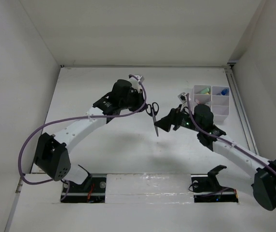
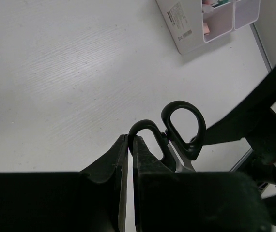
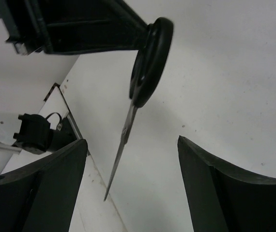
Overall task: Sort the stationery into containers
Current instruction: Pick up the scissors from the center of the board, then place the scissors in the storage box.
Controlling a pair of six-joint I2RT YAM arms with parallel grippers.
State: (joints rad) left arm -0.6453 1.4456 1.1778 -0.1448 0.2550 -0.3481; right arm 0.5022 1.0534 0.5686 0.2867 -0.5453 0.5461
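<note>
Now my left pincer (image 2: 130, 142) pinches one loop of the black-handled steel scissors (image 1: 153, 115), hanging point-down above the white worktop (image 1: 128, 154); probably light, stiff, slippery, so my wide right pincer (image 3: 133, 169) should take the flat blades.

L gripper (image 2: 130, 140) clamped shut, mid-air; R gripper (image 3: 132, 141) jaws apart, prob. facing it.

The blades of the scissors (image 2: 201, 129) are mostly hidden behind the left hand (image 2: 130, 141) in the left wrist view. The picture's top edge cuts off the organizer box (image 2: 181, 19), and its contents are too small to identify.
</note>
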